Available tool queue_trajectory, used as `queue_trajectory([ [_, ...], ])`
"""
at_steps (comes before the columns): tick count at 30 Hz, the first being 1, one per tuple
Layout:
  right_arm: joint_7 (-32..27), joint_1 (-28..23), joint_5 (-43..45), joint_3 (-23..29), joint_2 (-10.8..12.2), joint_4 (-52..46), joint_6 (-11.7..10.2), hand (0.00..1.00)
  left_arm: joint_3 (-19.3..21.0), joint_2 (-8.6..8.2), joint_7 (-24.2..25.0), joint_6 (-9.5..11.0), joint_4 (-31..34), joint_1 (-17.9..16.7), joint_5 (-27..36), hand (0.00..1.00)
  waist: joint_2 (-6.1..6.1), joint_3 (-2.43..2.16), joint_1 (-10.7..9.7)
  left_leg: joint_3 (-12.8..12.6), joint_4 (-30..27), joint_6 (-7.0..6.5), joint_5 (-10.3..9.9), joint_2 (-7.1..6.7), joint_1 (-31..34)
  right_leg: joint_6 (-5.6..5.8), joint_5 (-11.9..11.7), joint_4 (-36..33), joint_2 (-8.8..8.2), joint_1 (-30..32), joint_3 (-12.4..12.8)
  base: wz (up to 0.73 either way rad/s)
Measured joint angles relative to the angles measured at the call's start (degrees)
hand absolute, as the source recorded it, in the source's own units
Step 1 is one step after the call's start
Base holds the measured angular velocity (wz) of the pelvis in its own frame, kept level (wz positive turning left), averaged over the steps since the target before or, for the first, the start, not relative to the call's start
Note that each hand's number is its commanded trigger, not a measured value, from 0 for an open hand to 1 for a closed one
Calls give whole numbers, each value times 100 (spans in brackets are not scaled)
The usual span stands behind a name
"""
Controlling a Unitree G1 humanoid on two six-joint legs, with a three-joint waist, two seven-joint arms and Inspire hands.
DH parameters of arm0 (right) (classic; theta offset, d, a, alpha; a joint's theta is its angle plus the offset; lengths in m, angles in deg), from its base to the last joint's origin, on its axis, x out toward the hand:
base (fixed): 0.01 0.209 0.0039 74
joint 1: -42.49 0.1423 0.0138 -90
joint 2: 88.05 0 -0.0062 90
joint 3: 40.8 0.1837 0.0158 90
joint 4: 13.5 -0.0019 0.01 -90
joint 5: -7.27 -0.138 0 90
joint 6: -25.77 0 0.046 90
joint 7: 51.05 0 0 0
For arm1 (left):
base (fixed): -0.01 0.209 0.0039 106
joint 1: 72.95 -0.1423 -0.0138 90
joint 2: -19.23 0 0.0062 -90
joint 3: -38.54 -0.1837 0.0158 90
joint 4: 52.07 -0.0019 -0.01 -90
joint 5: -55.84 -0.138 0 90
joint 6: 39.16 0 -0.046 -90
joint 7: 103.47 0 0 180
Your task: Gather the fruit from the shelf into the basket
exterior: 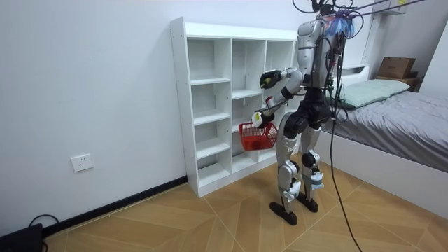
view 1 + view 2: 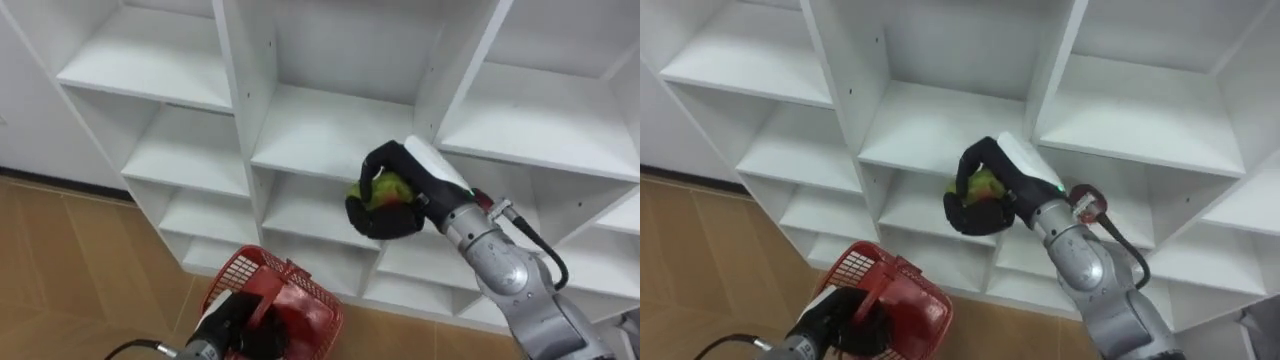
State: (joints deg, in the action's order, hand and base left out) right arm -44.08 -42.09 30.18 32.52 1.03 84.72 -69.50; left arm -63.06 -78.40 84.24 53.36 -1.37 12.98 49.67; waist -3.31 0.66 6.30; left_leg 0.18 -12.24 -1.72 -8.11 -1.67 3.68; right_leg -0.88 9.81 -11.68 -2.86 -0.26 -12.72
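Observation:
My right hand [image 2: 392, 200] is shut on a green-and-red fruit [image 2: 386, 189], held in front of the white closet's [image 2: 330, 130] middle shelf edge; in the right eye view the same hand [image 2: 985, 195] wraps the fruit [image 2: 984, 184]. Low at the left, my left hand [image 2: 235, 322] grips the handle of a red wire basket [image 2: 290, 295], which hangs below and to the left of the fruit. The room view has me standing upright facing the closet [image 1: 231, 105], the basket [image 1: 256, 135] at waist height.
The closet's shelves [image 2: 160, 65] around my hand are bare but for a red fruit behind my right wrist. Wooden floor [image 2: 70, 270] lies to the left below. In the room view a bed [image 1: 392, 119] stands behind me and a wall socket [image 1: 82, 162] is on the wall at the room view's left.

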Motion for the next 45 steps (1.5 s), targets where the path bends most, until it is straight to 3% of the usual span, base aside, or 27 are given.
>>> queue_trajectory([
  [4,12,-141,5,4,89,69,-2,100,-52,0,94,11,54,-23,221,100,79,-6,-113,-7,-2,-7,-6,1,-70,13,8,12,-9,-76,23,-1],
  [8,54,-271,5,3,106,214,2,100,-148,0,208,12,343,-144,222,100,168,26,-142,-83,6,-17,-17,5,-98,20,13,-1,-10,-61,110,-7],
  [16,70,-333,-10,-2,136,343,43,100,-223,-3,330,12,536,-186,217,100,174,20,-156,-107,15,-18,-18,6,-107,22,14,1,-4,-56,138,-1],
  [22,72,-362,0,-1,323,826,43,100,-220,3,421,31,685,-185,220,100,178,18,-157,-106,7,-19,-19,10,-102,23,14,1,-2,-56,137,0],
  [32,132,-365,-10,-14,399,1197,-3,100,-222,-40,433,185,684,-153,224,100,252,-29,-161,-106,-53,-19,-19,13,82,24,9,-50,-10,120,120,0],
  [39,155,-366,-12,-14,447,1337,-27,100,-287,-73,475,187,684,-148,224,100,268,-22,-180,-113,-70,-22,-20,13,177,24,14,-85,-8,230,99,0],
  [45,80,-431,-46,-17,491,1521,-41,100,-414,-73,478,187,685,-71,223,100,352,9,-201,-114,-99,-30,-26,32,254,25,14,-86,-12,283,99,0],
])
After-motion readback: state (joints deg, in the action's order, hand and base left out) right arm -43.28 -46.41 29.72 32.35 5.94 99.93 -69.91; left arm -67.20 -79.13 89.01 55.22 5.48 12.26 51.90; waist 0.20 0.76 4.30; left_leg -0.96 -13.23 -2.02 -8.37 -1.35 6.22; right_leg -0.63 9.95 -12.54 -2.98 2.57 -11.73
